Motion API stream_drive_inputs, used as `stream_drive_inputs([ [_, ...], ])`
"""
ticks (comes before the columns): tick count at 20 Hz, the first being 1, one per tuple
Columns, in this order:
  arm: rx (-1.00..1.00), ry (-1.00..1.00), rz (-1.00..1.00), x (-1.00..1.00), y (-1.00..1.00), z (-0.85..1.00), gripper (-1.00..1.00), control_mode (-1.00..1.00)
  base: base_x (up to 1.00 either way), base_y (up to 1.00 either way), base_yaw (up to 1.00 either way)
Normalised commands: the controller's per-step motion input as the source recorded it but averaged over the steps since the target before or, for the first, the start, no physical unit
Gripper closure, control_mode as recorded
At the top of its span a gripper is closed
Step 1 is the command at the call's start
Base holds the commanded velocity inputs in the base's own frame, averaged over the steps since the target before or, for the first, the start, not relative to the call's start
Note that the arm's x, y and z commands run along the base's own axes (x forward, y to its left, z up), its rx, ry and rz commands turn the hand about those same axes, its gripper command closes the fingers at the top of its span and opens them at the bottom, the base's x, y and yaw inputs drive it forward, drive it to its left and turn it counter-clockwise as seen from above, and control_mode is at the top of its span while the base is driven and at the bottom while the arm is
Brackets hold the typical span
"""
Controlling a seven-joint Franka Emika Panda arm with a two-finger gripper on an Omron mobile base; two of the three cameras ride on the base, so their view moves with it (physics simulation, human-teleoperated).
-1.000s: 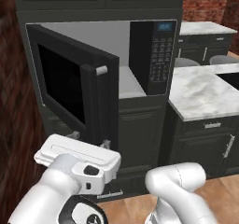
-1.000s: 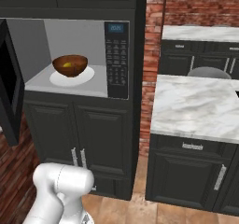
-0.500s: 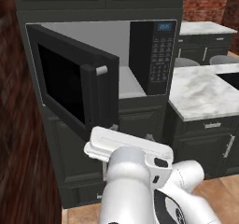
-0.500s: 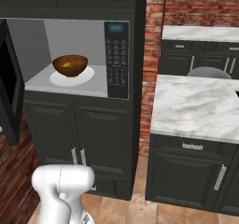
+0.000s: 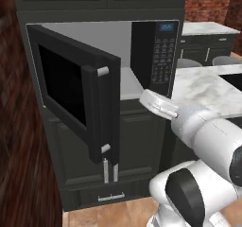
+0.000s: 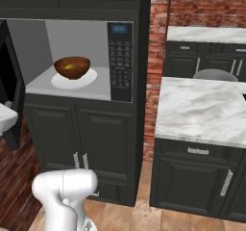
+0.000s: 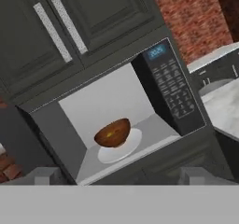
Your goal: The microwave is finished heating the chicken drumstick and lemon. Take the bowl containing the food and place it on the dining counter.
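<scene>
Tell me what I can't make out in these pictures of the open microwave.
- Food in the bowl: right base view shows a yellow patch; the rim hides the rest, no drumstick discernible.
- Bowl in the left base view: hidden behind the open microwave door.
- Display digits: too small.

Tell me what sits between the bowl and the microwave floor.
A flat white round plate lies under the bowl, resting on the microwave's light grey floor. The right base view and the hand view both show it.
</scene>
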Motion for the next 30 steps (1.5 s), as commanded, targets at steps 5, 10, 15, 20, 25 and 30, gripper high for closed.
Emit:
stream_drive_inputs([
  [5,0.19,0.04,0.38,0.81,-0.92,-0.07,-1.00,-1.00,0.00,0.00,0.00],
  [10,0.06,0.19,0.50,0.74,-0.68,-0.51,-1.00,-1.00,0.00,0.00,0.00],
  [15,0.11,0.22,0.53,0.92,0.08,-0.49,-1.00,-1.00,0.00,0.00,0.00],
  [20,0.04,0.12,0.41,0.69,0.88,-0.40,-1.00,-1.00,0.00,0.00,0.00],
  [25,0.00,0.02,0.23,0.29,1.00,-0.16,-1.00,-1.00,0.00,0.00,0.00],
  [30,0.00,0.00,0.12,-0.03,1.00,-0.14,-1.00,-1.00,0.00,0.00,0.00],
])
